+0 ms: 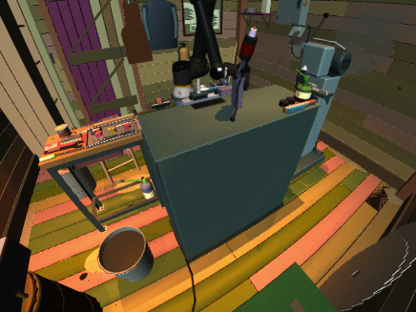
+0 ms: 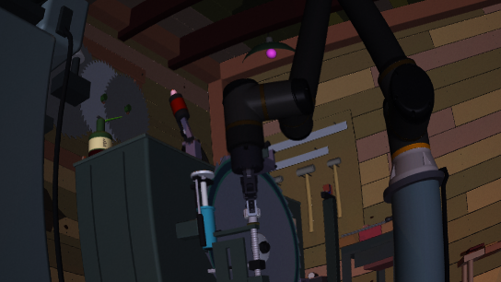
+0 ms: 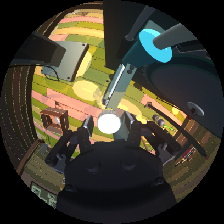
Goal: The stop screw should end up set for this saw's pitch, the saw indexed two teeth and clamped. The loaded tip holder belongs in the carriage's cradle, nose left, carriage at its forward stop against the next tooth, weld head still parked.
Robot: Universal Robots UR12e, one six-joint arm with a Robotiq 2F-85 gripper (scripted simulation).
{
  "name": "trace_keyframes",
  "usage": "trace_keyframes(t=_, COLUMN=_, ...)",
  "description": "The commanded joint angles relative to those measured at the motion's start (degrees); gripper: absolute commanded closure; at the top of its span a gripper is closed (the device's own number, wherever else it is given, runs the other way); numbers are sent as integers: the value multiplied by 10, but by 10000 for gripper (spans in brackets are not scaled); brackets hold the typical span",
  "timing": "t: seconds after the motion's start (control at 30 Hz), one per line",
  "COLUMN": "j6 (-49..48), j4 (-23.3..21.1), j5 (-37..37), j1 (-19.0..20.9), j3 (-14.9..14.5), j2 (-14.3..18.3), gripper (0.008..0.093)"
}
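Observation:
My gripper (image 3: 108, 124) (image 2: 251, 213) points straight down behind the green machine cabinet (image 1: 224, 156), its fingers on either side of the knurled head of the stop screw (image 3: 109, 122). The screw's threaded shaft (image 2: 253, 244) stands upright below it, beside the large round disc (image 2: 251, 226) mounted on edge. A cyan cylinder (image 3: 147, 50) (image 2: 207, 226) sits on the fixture to the left of the screw. The weld head (image 1: 247, 46) with its red body stands raised and tilted above the cabinet top. The tip holder and carriage cradle I cannot make out. The gripper is open and holds nothing.
Behind the work, hammers (image 2: 307, 193) hang on the plank wall, and the arm's column (image 2: 416, 221) rises at right. A bottle (image 1: 302, 86) and small parts stand on the cabinet's right edge. A side table with a parts tray (image 1: 93, 135) stands left; a bucket (image 1: 126, 253) sits on the floor.

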Motion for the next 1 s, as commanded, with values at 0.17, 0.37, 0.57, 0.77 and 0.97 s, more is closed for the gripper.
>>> trace_keyframes(t=0.17, j6=0, j4=2, j5=0, j1=0, j3=-1, j2=-3, gripper=334)
trace_keyframes(t=0.37, j6=0, j4=17, j5=0, j1=0, j3=-2, j2=-15, gripper=334)
trace_keyframes(t=0.57, j6=0, j4=43, j5=0, j1=0, j3=-6, j2=-39, gripper=334)
trace_keyframes(t=0.77, j6=0, j4=77, j5=0, j1=0, j3=-11, j2=-67, gripper=334)
trace_keyframes(t=0.97, j6=0, j4=107, j5=0, j1=0, j3=-16, j2=-91, gripper=334)
